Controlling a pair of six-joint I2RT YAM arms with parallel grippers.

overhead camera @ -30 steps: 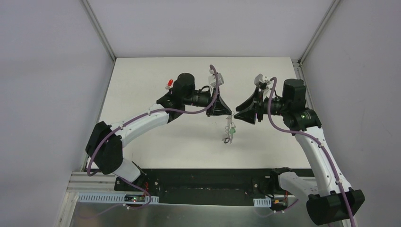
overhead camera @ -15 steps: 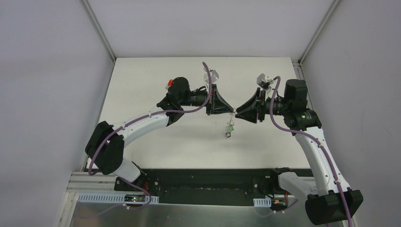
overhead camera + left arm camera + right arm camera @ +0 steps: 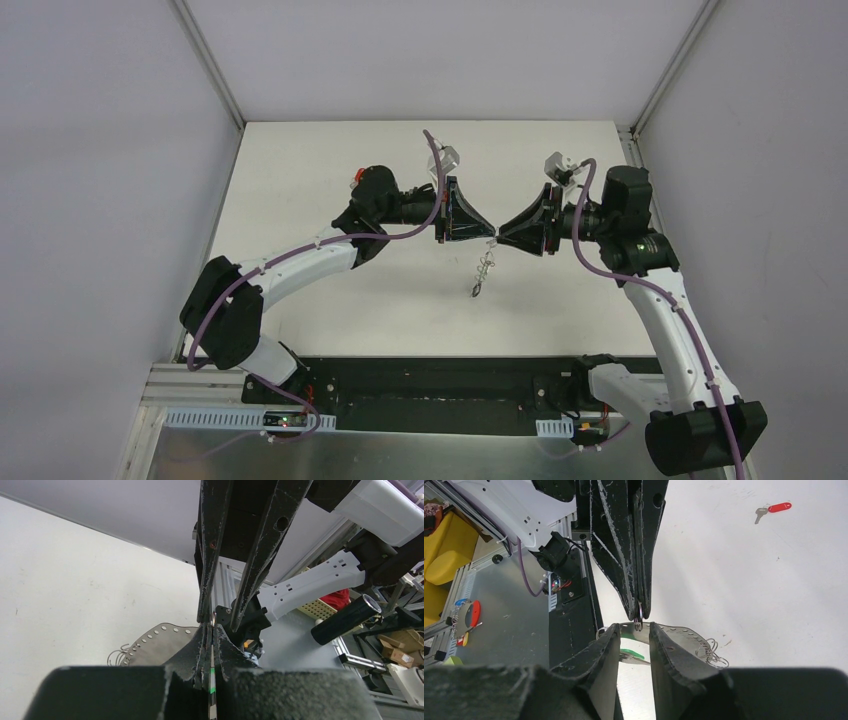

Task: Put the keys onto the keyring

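The keyring [image 3: 684,634], a thin grey curved band with small holes and wire loops at one end, hangs in the air between both grippers, above the table's middle [image 3: 483,270]. My left gripper [image 3: 489,234] is shut, its tips [image 3: 211,625] pinching a small loop at the band's top edge. A green-headed key [image 3: 631,655] dangles from the keyring under my right gripper. My right gripper [image 3: 634,627] faces the left one tip to tip, open, its fingers standing on either side of the band. A red-tagged key [image 3: 774,507] lies alone on the table, behind the left arm [image 3: 357,177].
The white table [image 3: 330,290] is walled in by grey panels on the left, back and right. The black base rail [image 3: 430,385] runs along the near edge. Both grippers hang over the table's middle.
The two grippers have come together tip to tip. The hanging keyring has turned edge-on to the top camera. My right jaws have narrowed around the band; the left stayed shut.
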